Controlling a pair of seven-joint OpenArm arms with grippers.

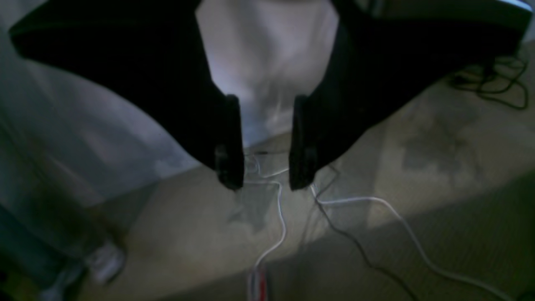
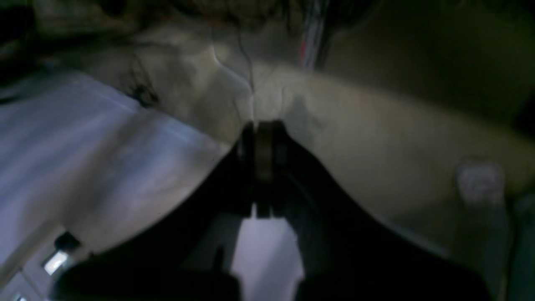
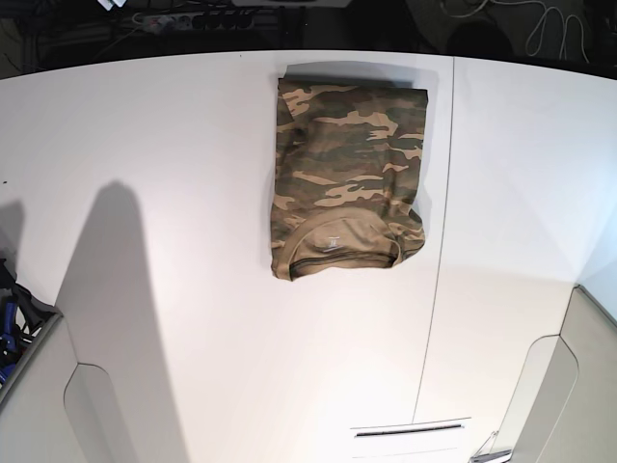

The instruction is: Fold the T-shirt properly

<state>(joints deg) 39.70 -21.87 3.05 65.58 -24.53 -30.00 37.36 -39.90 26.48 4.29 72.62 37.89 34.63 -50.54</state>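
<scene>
While one T-shirt (image 3: 347,181) lies folded into a neat block at the far middle of the white table (image 3: 174,289), collar toward the near side, both arms hang off past its edge. One left gripper (image 1: 265,175) shows its jaws apart; one right gripper (image 2: 263,138) has them pressed together, holding nothing.

Left gripper (image 1: 265,175) agape; right gripper (image 2: 264,129) (closed)
</scene>
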